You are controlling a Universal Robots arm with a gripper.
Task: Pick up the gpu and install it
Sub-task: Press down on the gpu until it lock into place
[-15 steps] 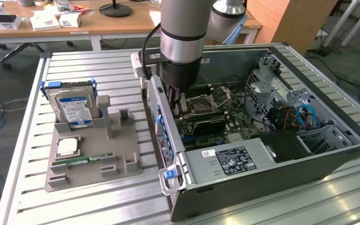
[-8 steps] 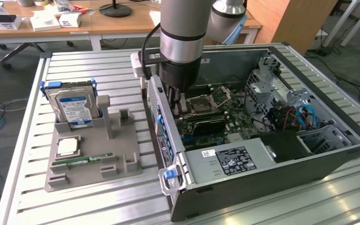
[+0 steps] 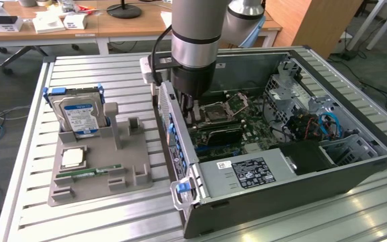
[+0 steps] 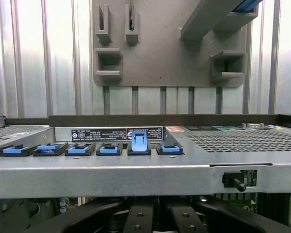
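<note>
The gpu (image 3: pixel 221 135) is a dark flat card standing on edge on the motherboard inside the open computer case (image 3: pixel 355 171), its one end near the case's rear wall. My gripper (image 3: pixel 192 117) reaches straight down into the case at that end of the card. In the wrist view the black fingers (image 4: pixel 138 217) stand close together behind the case's metal rim (image 4: pixel 136 174). Their tips are hidden, so I cannot tell whether they pinch the card or only rest at it.
On the exterior view's left a grey holder (image 3: pixel 99 166) carries a silver hard drive (image 3: pixel 79 115), a processor chip (image 3: pixel 72 158) and a green memory stick (image 3: pixel 86 173). A row of blue clips (image 4: pixel 87 149) lines the case's rear wall. Desks stand behind the slatted metal table (image 3: pixel 18 201).
</note>
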